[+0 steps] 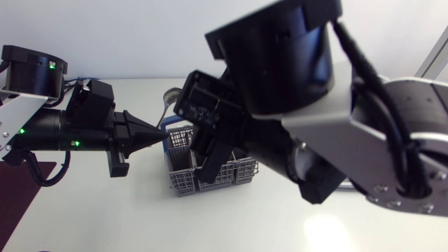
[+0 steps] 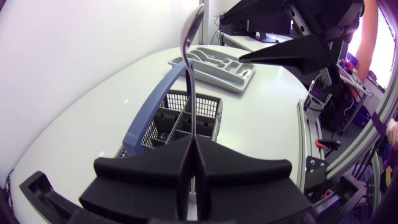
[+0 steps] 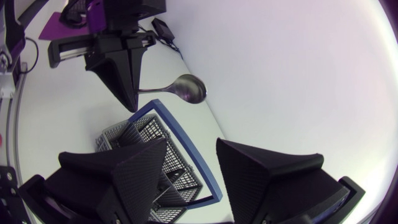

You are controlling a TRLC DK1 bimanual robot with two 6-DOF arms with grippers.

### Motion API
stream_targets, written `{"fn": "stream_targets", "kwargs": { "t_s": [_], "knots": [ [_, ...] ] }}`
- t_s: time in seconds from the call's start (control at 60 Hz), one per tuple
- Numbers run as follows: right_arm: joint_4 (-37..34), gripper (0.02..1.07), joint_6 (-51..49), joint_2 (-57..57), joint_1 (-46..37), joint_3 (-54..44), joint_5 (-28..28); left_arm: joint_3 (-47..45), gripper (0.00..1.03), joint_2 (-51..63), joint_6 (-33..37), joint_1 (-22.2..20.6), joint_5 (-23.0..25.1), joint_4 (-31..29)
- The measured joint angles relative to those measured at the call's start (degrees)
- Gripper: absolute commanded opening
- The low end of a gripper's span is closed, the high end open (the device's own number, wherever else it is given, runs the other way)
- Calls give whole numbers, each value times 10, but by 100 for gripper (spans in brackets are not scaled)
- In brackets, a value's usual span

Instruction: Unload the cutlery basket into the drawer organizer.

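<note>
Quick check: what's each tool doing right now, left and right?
Left tool: closed on the spoon handle.
Right tool: open, holding nothing, above the cutlery basket.

You're at a robotics lab bench, not in a home kitchen. The cutlery basket point(image 1: 180, 183) stands on a plain white table point(image 1: 231, 224). Your left arm point(image 1: 49, 129) comes in from one side of the basket and your right arm point(image 1: 392, 133) from the other, with exposed black joints, cables and green status lights. Beyond the basket, on the same table, lies the grey drawer organizer point(image 2: 214, 70), outside any drawer.
</note>
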Motion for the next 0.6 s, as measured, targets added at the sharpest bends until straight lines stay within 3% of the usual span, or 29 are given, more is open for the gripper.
{"fn": "stream_targets", "kwargs": {
  "t_s": [0.283, 0.45, 0.6],
  "knots": [
    [-94, 65, 156, 56, -67, 115, -156, 0, 3, -3, -122, -22, -54, 80],
    [-122, 61, 224, 99, -109, 166, -272, 0, 3, -3, -177, -27, -74, 124],
    [-127, 56, 271, 132, -135, 202, -351, 0, 3, -2, -206, -45, -123, 162]
  ]
}}
